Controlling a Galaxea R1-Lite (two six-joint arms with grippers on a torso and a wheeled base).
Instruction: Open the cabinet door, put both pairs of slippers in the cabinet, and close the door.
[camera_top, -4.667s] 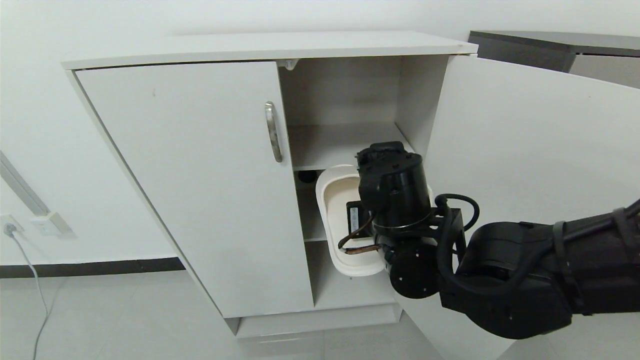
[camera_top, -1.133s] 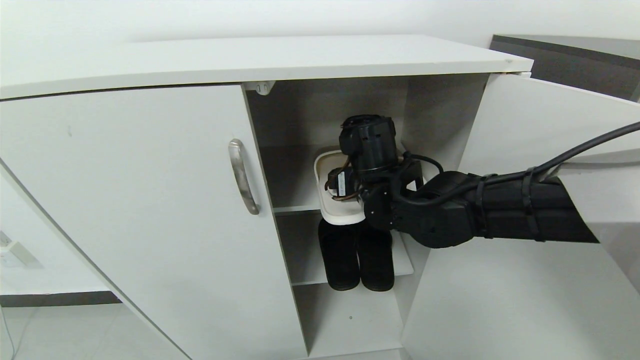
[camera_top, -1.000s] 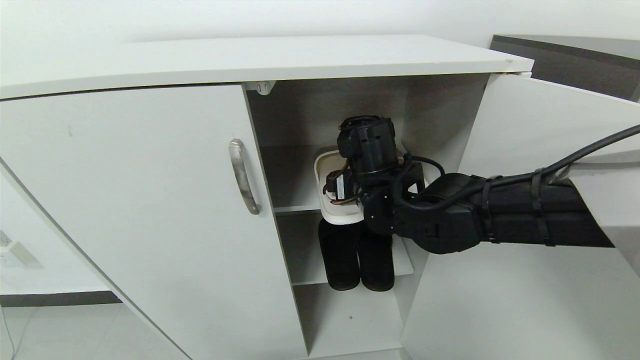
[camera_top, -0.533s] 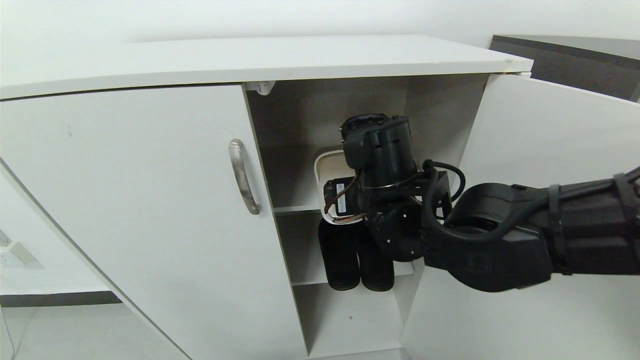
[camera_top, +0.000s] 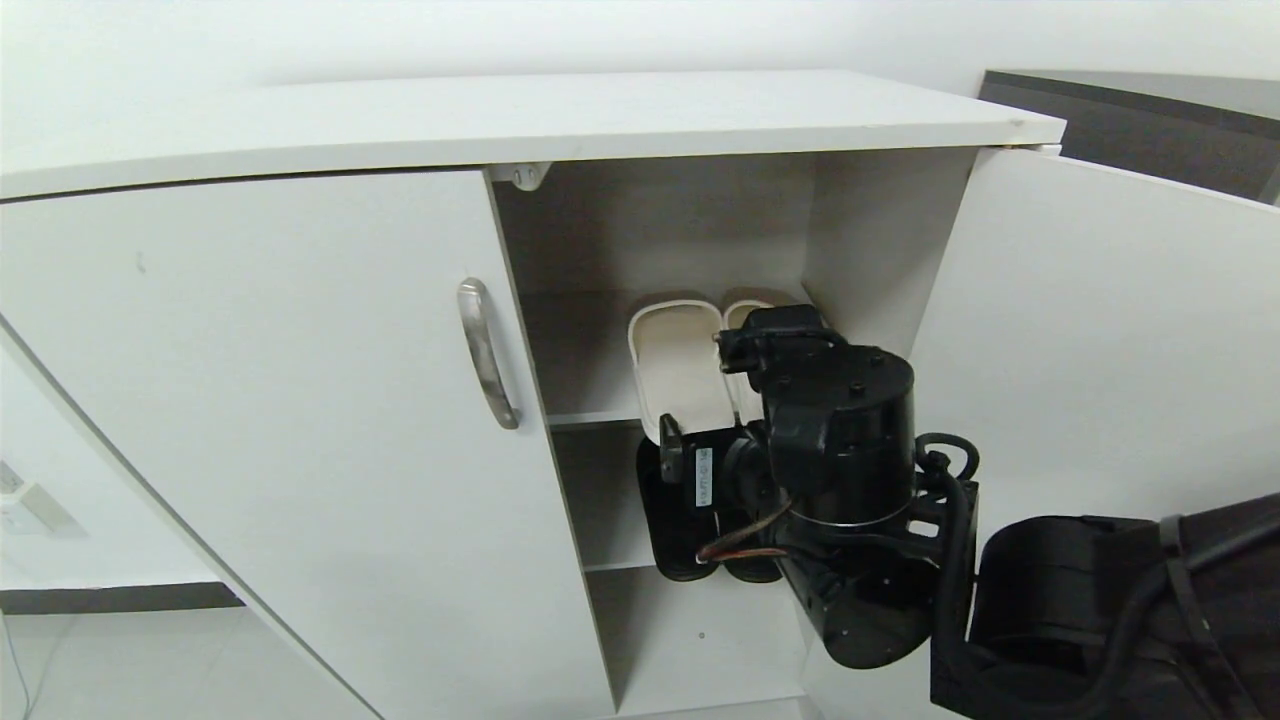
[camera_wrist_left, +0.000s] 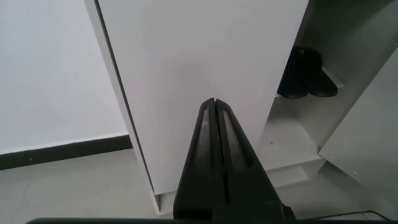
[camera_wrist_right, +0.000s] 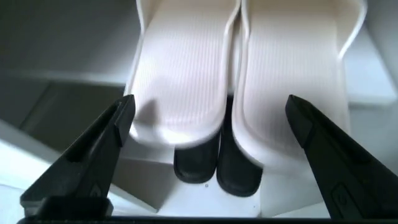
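Hanging just in front of the open right half of the cabinet (camera_top: 500, 110), the right claw (camera_wrist_right: 210, 106) is spread wide and holds nothing. Its fingers (camera_wrist_right: 112, 134) frame the near ends of the slippers without touching them. The left claw (camera_wrist_left: 214, 102) is pressed together and empty, and points at the lower part of the left door (camera_top: 280, 400), which is closed, its handle (camera_top: 487, 352) near the inner edge.

Just to the robot's right of the right claw stands the open door (camera_top: 1090, 330), swung outward with its inner face turned toward the arm. I judge the next move turns on this. Both pairs are on the shelves, but the white one still needs adjusting before this door is shut. It lies on the right of the claw, close to the right arm and well away from the left one. The claw would likely have to get round the panel's free edge or outer face and push it leftward toward the closed door.

Farther in, the white slippers (camera_top: 680, 370) lie side by side on the upper shelf (camera_top: 580, 350), long axes running front to back and near ends jutting over the shelf's front edge. The black slippers (camera_top: 680, 520) lie the same way on the shelf below (camera_top: 615, 545), also poking past its edge. Those overhanging ends might meet the closing door.
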